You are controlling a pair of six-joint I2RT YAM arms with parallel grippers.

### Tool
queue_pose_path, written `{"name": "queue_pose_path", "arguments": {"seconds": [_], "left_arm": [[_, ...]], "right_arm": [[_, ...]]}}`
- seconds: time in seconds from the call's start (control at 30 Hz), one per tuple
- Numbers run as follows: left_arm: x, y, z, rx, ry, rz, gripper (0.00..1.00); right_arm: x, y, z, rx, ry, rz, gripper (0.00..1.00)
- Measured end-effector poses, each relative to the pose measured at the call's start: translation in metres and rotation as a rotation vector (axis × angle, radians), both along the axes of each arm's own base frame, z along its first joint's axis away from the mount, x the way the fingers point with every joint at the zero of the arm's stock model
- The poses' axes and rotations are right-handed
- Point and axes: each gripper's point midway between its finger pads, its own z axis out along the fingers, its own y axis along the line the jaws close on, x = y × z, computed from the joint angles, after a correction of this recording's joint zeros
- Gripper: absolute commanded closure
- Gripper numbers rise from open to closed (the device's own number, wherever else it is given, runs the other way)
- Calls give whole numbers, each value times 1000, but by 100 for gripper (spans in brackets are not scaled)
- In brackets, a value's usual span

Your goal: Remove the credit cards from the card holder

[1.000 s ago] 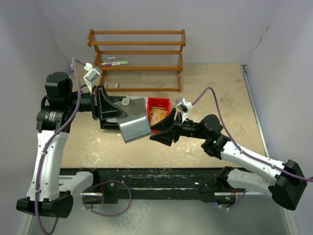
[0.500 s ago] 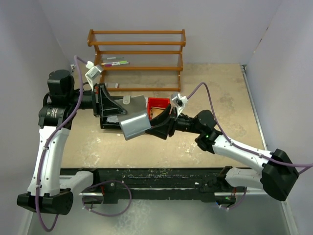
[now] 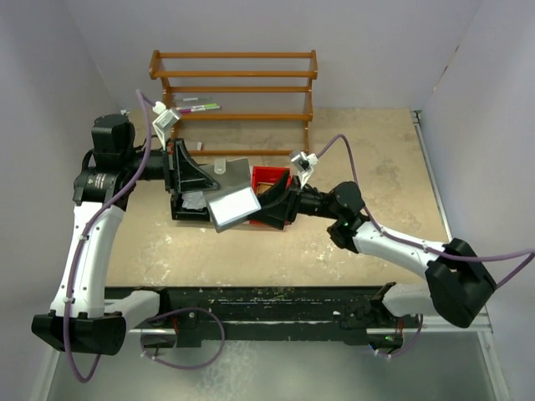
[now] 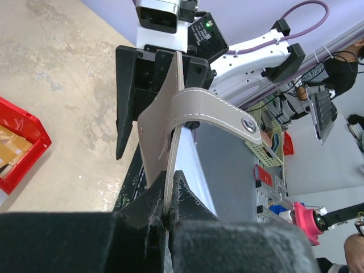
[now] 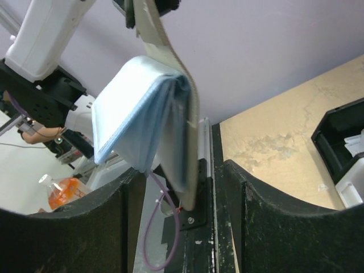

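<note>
Slippage is the danger: the left gripper (image 4: 170, 190) pinches only one panel edge of the card holder (image 4: 165, 122), held aloft above the table. The right gripper (image 5: 183, 187), open astride its lower edge, could tug it loose.

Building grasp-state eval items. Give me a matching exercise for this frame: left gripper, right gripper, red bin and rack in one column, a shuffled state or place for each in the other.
Things
1. left gripper
2. right gripper
3. red bin
4. rack

States or places
A. at the far end of the table, pens on a shelf
B. open, a finger on either side of the hanging holder
C. shut on the holder's edge
D. on the table, partly hidden by the holder in the top view

Pairs: 1-C, 2-B, 3-D, 4-A
</note>
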Motion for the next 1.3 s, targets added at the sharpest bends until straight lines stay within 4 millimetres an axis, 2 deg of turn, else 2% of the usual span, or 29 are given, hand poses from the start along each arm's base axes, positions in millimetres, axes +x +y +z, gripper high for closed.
{"name": "queue_pose_path", "arguments": {"seconds": [0.27,0.53,0.83,1.03,1.1,1.17,1.23,1.3], "left_arm": [[6,1,-9,18,-6,22,100],[7,1,-11,23,-10,25,100],[4,1,-12,22,-2,21,100],[1,1,-13,18,14,10,100],[-1,1,-13,16,21,6,100],[-2,1,-13,15,23,3,100],[-3,1,-13,12,26,-1,100],[-4,1,-13,11,27,-3,100]], "right_arm": [[4,9,22,82,52,52,38],[5,10,31,128,87,61,41],[18,7,39,178,125,-13,32],[26,5,52,229,123,-80,32],[25,7,56,241,118,-83,34],[24,8,60,251,110,-78,41],[24,11,65,263,99,-68,53],[24,14,69,276,90,-57,71]]}}
